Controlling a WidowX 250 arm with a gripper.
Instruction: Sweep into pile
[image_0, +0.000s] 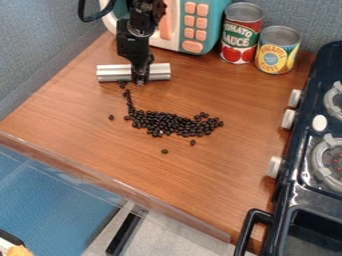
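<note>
The black gripper (139, 80) hangs down at the upper left of the wooden surface, shut on a silver bar-shaped sweeper (159, 72) that lies crosswise, low over or on the wood. Black beans (175, 125) form a wide, flat heap near the middle of the surface. From the heap's left end a thin trail of beans (129, 102) runs up to the sweeper's front edge, just left of the fingertips. A few stray beans lie apart, one left of the heap (111, 117) and two below it (165, 151).
Behind the gripper stands a teal and white toy appliance (206, 25) with orange buttons. A tomato sauce can (241, 34) and a yellow-labelled can (277, 50) stand at the back right. A dark toy stove (294, 172) borders the right side; a clear rim (113, 184) runs along the front.
</note>
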